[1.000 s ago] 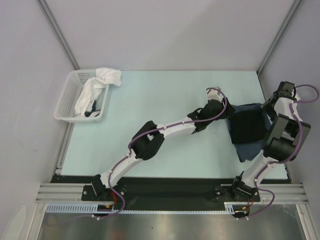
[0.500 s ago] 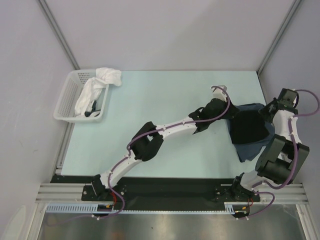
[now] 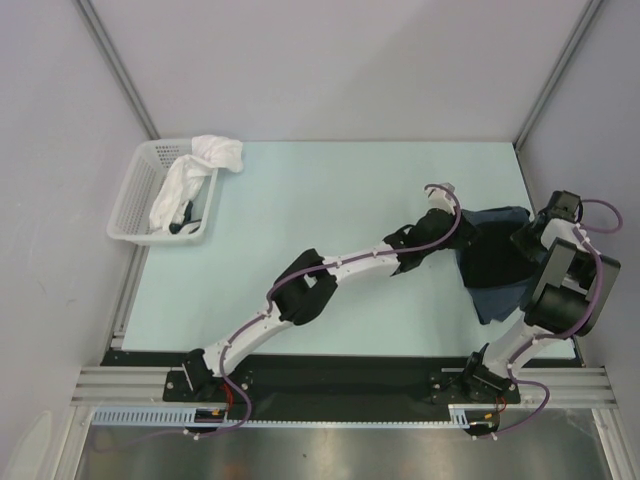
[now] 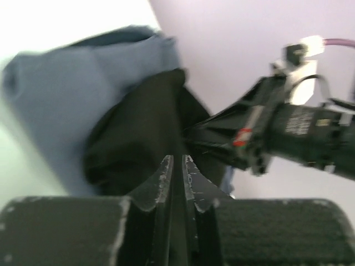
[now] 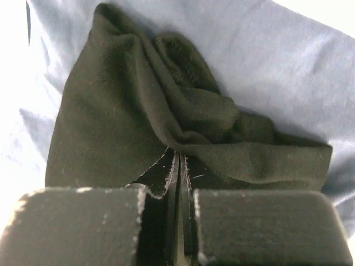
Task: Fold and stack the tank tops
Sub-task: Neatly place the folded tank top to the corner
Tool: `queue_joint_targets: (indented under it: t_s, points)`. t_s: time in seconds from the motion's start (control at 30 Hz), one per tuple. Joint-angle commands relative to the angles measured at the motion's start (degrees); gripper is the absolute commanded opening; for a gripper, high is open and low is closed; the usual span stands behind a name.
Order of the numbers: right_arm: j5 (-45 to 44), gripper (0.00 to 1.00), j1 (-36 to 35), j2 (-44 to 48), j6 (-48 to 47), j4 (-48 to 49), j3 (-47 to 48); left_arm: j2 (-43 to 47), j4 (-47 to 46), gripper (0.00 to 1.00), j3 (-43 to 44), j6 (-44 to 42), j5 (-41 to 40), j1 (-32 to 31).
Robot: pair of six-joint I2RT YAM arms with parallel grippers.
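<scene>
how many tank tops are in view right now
2. The black tank top lies on the slate-blue tank top at the right of the table. The white cloth in the basket may be another; I cannot tell.

The right gripper [image 5: 178, 158] has moved slightly left and down in the overhead frame. Its jaws, wide before, now pinch the right edge of the black tank top [image 3: 495, 258]. The left gripper [image 4: 177, 162] has slid slightly rightward and narrowed onto the top's left edge. The black cloth, flat before, bunches into folds between them.
</scene>
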State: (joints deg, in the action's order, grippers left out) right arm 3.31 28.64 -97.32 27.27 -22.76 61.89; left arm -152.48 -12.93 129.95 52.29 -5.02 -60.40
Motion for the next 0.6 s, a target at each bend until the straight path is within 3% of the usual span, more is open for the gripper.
queue_joint_targets:
  t_s: [0.0, 0.4, 0.5, 0.57]
  points:
    - [-2.7, 0.0, 0.36, -1.9, 0.68, 2.9, 3.68, -2.72, -0.51, 0.14, 1.97, 6.06, -0.62, 1.25]
    - [-17.18, 0.0, -3.41, 0.11, -0.2, -3.68, 11.67, 0.43, 2.3, 0.12, 0.32, 6.51, -0.44, 5.55]
    - [-23.25, 0.07, -4.82, 4.84, -0.19, -6.42, 12.65, 5.6, 1.24, 0.13, -4.24, 2.91, 0.71, 6.7]
    - [-24.67, 0.2, -5.79, 11.05, -0.63, -5.28, 10.63, 12.69, -0.34, 0.13, -8.55, -2.27, -0.69, 6.7]
